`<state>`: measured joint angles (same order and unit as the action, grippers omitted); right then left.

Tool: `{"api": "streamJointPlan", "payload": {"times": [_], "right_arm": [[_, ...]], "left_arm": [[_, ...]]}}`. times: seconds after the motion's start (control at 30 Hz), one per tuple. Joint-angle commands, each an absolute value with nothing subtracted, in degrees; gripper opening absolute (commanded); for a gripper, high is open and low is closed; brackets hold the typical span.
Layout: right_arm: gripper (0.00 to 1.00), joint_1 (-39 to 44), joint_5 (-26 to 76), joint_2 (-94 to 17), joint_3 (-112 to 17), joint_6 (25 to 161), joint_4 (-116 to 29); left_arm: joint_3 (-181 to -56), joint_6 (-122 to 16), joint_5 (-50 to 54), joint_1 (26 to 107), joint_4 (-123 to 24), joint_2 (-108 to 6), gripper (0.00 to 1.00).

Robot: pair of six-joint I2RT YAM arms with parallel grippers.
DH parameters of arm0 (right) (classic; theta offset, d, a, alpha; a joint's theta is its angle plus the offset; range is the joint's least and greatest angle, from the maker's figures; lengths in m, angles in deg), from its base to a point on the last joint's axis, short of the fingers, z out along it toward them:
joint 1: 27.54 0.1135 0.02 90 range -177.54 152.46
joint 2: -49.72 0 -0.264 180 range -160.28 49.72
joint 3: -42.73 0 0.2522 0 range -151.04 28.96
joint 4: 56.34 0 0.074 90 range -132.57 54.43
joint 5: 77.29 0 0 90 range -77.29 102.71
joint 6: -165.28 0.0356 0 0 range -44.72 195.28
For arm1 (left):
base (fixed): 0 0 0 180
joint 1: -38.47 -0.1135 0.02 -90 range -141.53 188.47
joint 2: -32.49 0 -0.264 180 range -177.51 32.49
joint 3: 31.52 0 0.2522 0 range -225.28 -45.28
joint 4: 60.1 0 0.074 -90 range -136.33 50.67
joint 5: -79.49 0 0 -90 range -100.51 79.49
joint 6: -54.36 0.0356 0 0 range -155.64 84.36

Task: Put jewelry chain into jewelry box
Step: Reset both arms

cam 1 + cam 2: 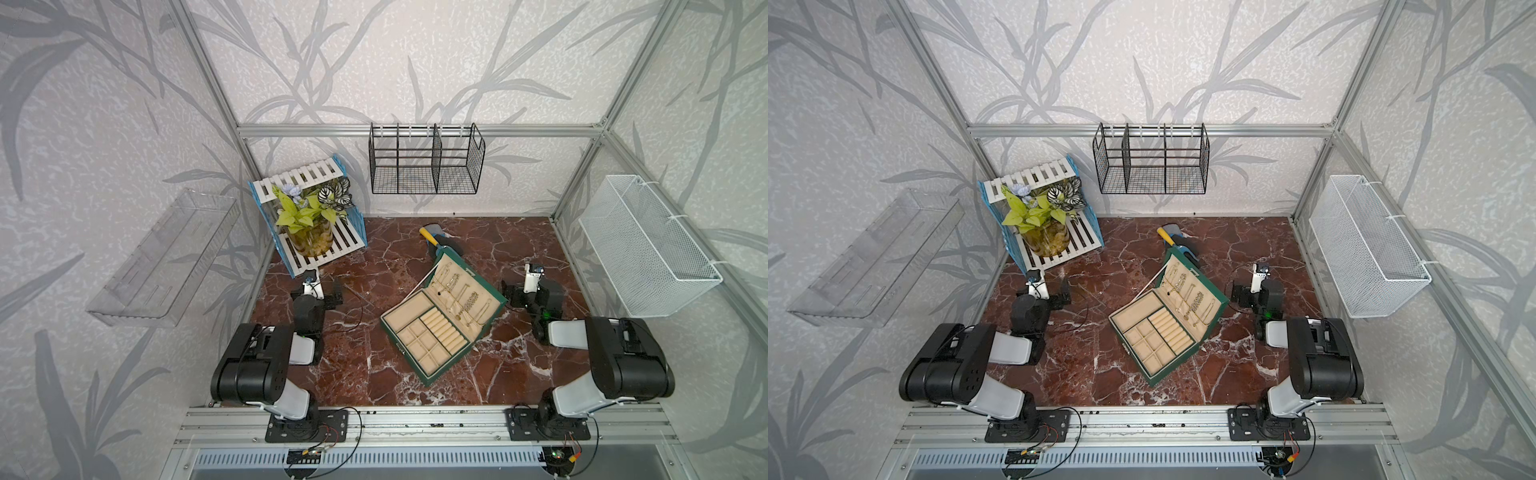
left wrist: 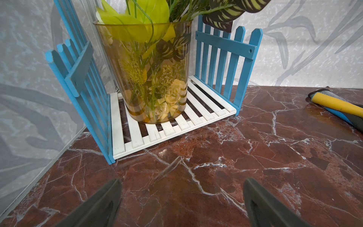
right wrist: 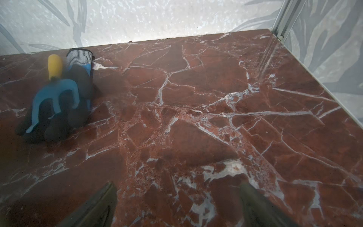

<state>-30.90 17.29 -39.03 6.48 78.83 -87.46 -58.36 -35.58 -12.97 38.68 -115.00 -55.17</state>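
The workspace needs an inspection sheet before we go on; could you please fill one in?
Surface: red marble table, no spills seen.
Job's things: jewelry box open; chains lie on its lid lining; compartments look empty.
Clutter: glove and yellow-handled tool behind the box; vase on the slatted shelf.
Grippers: left tool and right tool open, empty.
Cables: black cable beside the left arm.
Surroundings: black wire rack, white basket, clear tray on walls.

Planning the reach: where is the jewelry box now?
In both top views the open jewelry box lies mid-table between the arms, nearer the right pincer, gloves just behind it.
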Motion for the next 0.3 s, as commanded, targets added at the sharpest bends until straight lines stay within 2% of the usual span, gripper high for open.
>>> {"api": "streamJointPlan", "payload": {"times": [0.0, 0.27], "right_arm": [[0.99, -30.6, 17.3, -38.2, 5.3, 78.3, -89.0], [0.99, -30.6, 17.2, -38.2, 5.2, 78.2, -88.8]], "left_arm": [[-59.2, -35.2, -13.1, 38.5, -116.3, -54.5, 1.00], [-59.2, -35.2, -13.1, 38.5, -116.3, -54.5, 1.00]]}}
